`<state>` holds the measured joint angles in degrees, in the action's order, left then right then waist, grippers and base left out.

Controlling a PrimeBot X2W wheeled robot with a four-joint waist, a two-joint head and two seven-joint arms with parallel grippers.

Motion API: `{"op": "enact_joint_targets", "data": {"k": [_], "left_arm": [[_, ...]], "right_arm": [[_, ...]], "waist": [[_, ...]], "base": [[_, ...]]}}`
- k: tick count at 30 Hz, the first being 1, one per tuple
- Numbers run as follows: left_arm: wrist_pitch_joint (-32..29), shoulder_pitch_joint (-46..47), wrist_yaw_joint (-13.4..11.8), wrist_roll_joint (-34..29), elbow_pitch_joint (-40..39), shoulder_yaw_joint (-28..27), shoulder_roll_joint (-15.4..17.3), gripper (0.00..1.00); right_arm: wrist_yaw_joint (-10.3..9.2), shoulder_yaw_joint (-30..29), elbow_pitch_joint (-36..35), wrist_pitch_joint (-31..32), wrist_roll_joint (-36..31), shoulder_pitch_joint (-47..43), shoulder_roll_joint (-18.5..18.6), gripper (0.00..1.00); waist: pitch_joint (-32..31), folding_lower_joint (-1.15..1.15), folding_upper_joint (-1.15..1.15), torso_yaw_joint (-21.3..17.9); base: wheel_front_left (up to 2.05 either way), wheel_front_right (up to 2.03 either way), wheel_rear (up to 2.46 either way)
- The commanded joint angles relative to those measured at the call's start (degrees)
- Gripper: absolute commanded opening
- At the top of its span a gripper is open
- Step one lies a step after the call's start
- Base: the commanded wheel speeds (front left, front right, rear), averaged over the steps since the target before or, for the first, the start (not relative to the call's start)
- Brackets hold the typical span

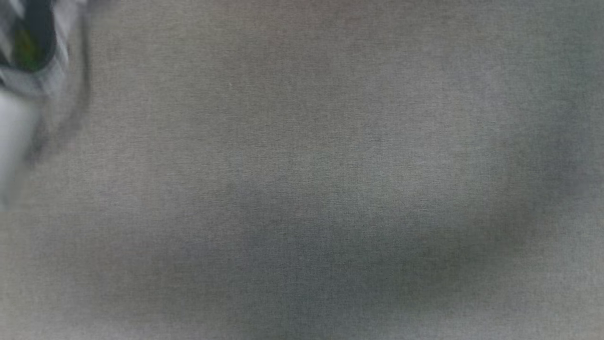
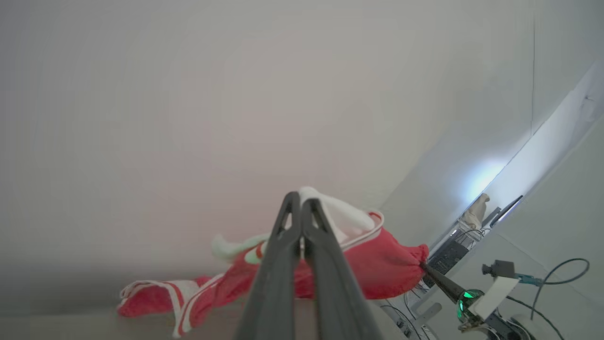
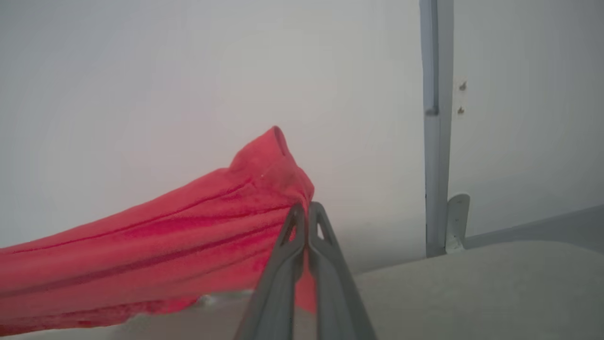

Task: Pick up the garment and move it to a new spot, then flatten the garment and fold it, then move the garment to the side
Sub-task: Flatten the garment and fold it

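Note:
The garment, red with white striped trim, hangs stretched between my two grippers above the grey table. In the left wrist view my left gripper is shut, its tips pinching a white edge of the cloth. A trailing part with striped trim droops down to the left. The right gripper shows there too, nipping a bunched red corner. In the right wrist view my right gripper is shut on a gathered red edge of the garment, which runs off to the left in taut folds.
The head view is blurred and looks at the grey cloth-covered table, with a pale arm part at the upper left. A metal post stands against the wall. Equipment with cables sits at the lower right.

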<state>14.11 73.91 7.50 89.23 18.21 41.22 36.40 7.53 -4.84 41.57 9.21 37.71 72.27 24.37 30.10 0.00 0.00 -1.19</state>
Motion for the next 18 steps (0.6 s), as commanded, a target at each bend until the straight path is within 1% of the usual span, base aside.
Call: {"op": "enact_joint_targets", "data": {"k": [1,2,3,5,6,8,10,15,18], "left_arm": [[0.60,-4.35,-0.06,0.67,-1.81,-0.38,0.74,0.00],[0.73,-8.11,-0.06,1.23,-4.30,-0.04,0.96,0.00],[0.83,-11.83,-0.06,2.36,-6.92,-0.30,1.09,0.00],[1.03,-19.09,-0.06,2.72,-10.97,-1.44,1.49,0.00],[1.10,-22.77,-0.05,2.83,-13.40,-1.96,1.13,0.00],[1.19,-29.57,-0.05,2.53,-17.18,-4.81,0.18,0.00],[1.10,-36.00,-0.05,1.26,-20.47,-6.30,-0.35,0.00],[1.12,-48.66,-0.05,-1.91,-27.49,-6.50,0.40,0.00],[1.13,-55.35,-0.05,-3.11,-31.38,-7.23,1.46,0.00]], "right_arm": [[-0.07,0.93,-1.06,0.63,1.47,-3.72,1.01,0.00],[-0.07,1.64,-2.13,1.20,3.05,-6.64,1.60,0.00],[-0.07,2.15,-3.39,1.81,4.97,-9.64,1.92,0.00],[-0.06,2.95,-6.52,3.42,8.38,-16.21,3.45,0.00],[-0.06,2.98,-8.28,3.93,10.00,-19.54,4.18,0.00],[-0.04,2.95,-11.87,5.11,12.77,-26.12,5.41,0.00],[-0.04,2.42,-15.64,6.00,14.94,-32.43,6.54,0.00],[-0.03,-0.28,-25.07,9.46,18.62,-47.28,7.36,0.00],[-0.03,-2.53,-31.46,12.64,20.21,-55.33,6.73,0.00]], "waist": [[-0.31,0.00,0.00,0.26],[-0.53,0.00,0.00,0.51],[-0.75,0.00,0.00,0.61],[-1.31,0.00,0.00,1.31],[-1.56,0.00,0.00,1.60],[-2.19,0.00,0.00,1.99],[-2.90,0.00,0.00,2.36],[-5.13,0.00,0.00,2.80],[-5.97,0.00,0.00,2.60]], "base": [[0.00,0.00,0.00],[0.00,0.00,0.00],[0.00,0.00,0.00],[0.00,0.00,0.00],[0.00,0.00,0.00],[0.00,0.00,0.00],[0.00,0.00,0.00],[0.00,0.00,0.00],[0.00,0.00,0.00]]}}
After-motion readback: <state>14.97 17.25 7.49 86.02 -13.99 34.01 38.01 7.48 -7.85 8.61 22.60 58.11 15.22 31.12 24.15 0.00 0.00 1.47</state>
